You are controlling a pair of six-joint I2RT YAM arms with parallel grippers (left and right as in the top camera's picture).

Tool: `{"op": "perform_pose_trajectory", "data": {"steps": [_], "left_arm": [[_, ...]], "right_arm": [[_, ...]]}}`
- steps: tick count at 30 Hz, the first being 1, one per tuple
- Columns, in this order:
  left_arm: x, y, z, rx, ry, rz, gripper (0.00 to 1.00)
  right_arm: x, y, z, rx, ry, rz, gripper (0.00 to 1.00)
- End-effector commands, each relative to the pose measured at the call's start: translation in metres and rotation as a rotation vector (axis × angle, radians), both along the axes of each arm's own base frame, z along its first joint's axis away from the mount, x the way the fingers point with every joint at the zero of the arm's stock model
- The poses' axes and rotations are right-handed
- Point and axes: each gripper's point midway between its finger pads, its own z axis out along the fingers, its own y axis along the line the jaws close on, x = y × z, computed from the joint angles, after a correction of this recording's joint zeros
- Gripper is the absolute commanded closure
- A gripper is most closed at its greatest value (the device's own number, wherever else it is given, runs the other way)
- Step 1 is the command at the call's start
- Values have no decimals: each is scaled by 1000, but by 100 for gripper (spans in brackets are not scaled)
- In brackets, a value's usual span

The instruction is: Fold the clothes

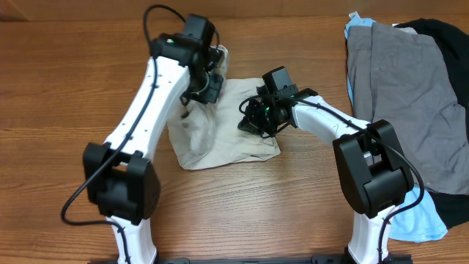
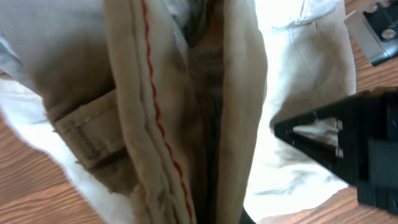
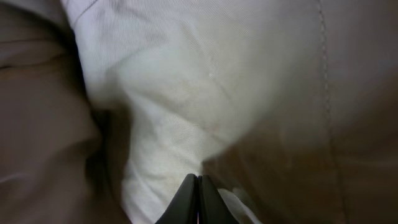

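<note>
The beige shorts [image 1: 220,136] lie in a folded bundle at the table's middle. My left gripper [image 1: 208,86] is at the bundle's far left corner. In the left wrist view the shorts [image 2: 143,93] fill the frame as lifted folds with a red stitch line, and the jaws [image 2: 214,202] are buried in the cloth, shut on it. My right gripper [image 1: 256,119] is at the bundle's right side and shows in the left wrist view [image 2: 348,146]. Its fingers [image 3: 198,198] are pressed together, with a ridge of the shorts [image 3: 186,93] running into their tips.
A pile of other garments lies at the right: a grey one [image 1: 403,95] on top, a light blue one [image 1: 421,220] beneath, and a black one [image 1: 440,33] at the far corner. Bare wood table [image 1: 66,88] lies to the left and front.
</note>
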Motion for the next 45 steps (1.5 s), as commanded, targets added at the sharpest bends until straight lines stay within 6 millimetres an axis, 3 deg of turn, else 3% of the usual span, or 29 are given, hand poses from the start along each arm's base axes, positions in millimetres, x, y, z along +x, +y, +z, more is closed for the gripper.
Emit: {"op": "perform_pose_trajectory", "data": {"steps": [1,5,10,13,14,18,22,25,30,38,45], "left_arm": [[7,-8,-5,-27,5,41,96],[9,-9,-6,-30,0,47,96],[10,2,-7,4,2,66,96],[8,34,-9,129,8,110,96],[4,57,-8,229,17,133,96],[-2,95,-3,370,35,178,96],[0,111,7,372,34,215,96],[10,119,35,346,-17,251,96],[23,115,73,298,-108,265,96],[25,113,111,277,-184,242,96],[17,157,135,314,-193,334,96]], "right_arm": [[2,5,3,16,-5,8,96],[5,7,6,24,-20,7,96],[24,1,38,33,-120,-44,96],[35,-21,63,31,-161,-98,96],[36,-34,66,21,-148,-121,96],[33,-60,56,-17,-90,-153,96],[30,-72,41,-68,-45,-174,96],[25,-61,28,-72,-22,-153,96],[17,-38,7,-65,63,-190,96],[16,-1,-9,-15,107,-233,96],[10,16,-21,11,132,-206,96]]}}
